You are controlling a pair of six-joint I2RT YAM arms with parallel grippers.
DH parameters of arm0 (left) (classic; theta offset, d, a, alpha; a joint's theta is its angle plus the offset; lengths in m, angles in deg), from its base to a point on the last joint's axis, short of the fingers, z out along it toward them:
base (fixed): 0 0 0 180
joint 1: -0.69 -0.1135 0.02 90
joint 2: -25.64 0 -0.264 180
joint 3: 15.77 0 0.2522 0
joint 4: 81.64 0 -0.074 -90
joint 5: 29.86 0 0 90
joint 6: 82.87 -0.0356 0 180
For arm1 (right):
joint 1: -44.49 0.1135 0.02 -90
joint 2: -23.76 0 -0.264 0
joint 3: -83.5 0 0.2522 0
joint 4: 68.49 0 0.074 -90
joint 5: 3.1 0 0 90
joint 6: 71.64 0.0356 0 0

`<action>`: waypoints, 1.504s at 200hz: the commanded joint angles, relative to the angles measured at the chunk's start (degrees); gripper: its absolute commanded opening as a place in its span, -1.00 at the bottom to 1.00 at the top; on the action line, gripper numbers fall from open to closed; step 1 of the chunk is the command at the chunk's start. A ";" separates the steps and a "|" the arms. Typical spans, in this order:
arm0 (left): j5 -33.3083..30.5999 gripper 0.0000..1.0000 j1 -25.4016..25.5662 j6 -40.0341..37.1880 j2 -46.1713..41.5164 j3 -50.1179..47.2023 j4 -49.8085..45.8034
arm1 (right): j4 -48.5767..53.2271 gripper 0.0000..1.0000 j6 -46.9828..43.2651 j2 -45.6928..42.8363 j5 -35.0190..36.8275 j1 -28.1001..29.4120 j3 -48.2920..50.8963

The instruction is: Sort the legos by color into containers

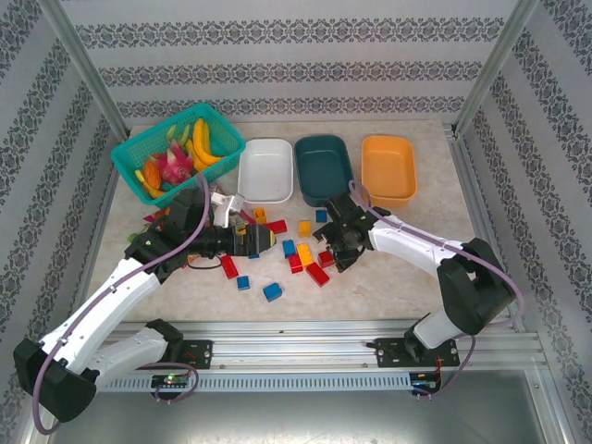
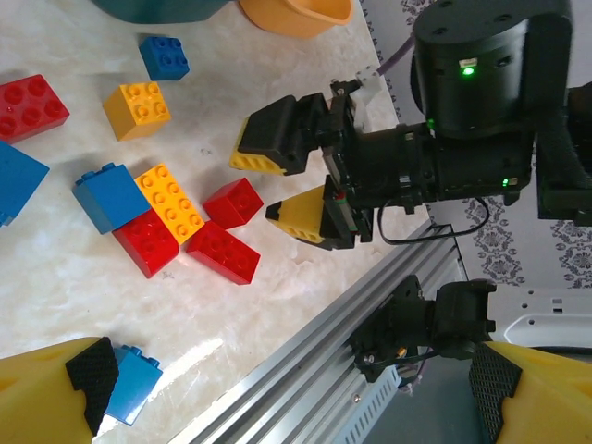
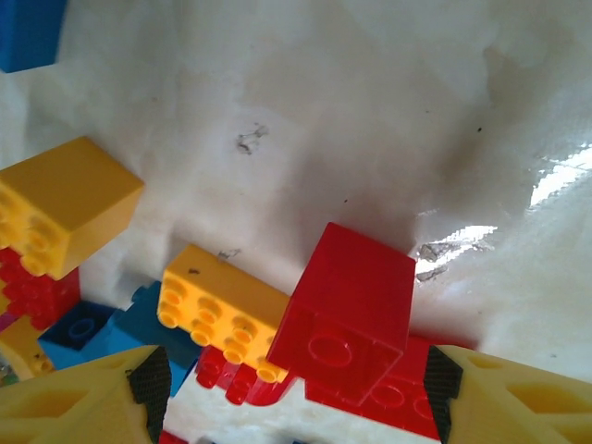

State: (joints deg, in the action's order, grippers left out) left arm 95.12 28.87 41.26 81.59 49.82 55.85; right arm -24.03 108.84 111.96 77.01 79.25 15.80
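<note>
Red, blue and yellow legos (image 1: 304, 254) lie scattered on the table in front of three containers: white (image 1: 265, 171), dark teal (image 1: 323, 168) and orange (image 1: 388, 169). My right gripper (image 3: 296, 388) is low over a cluster, open, with its pads on either side of a tilted red square brick (image 3: 356, 310) that leans on a flat red brick. A yellow brick (image 3: 222, 310) lies just left of it. In the left wrist view the right gripper (image 2: 277, 185) points at a red brick (image 2: 233, 202). My left gripper (image 1: 266, 240) hovers to the left, open wide (image 2: 291, 388) and holding nothing.
A teal mesh basket (image 1: 176, 153) with toy fruit stands at the back left. The aluminium rail (image 1: 305, 350) runs along the near table edge. Striped walls and metal posts enclose the table. More bricks (image 1: 273, 292) lie near the front.
</note>
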 commanded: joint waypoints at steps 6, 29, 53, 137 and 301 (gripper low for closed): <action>0.63 1.00 1.06 -0.74 -0.30 0.56 0.45 | -2.20 0.41 3.13 2.00 -1.36 0.66 0.83; 0.27 1.00 1.29 -0.42 -0.13 0.56 0.80 | -2.39 0.25 2.95 3.83 -1.38 0.40 0.33; -0.05 1.00 1.43 -0.39 0.11 0.73 0.89 | -2.81 0.00 2.87 5.19 -1.72 0.19 0.36; -1.49 1.00 1.61 1.40 0.45 0.37 2.66 | 3.24 -0.49 -2.24 2.91 2.61 0.12 -4.63; -8.60 0.98 2.92 9.07 38.92 33.63 10.49 | 18.91 -0.45 -51.20 24.75 8.01 -33.65 -44.30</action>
State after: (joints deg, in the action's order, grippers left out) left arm 86.97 30.86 50.07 115.53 77.80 66.65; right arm -9.02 60.16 130.36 87.57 47.08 -23.01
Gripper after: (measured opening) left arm 0.989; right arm 0.325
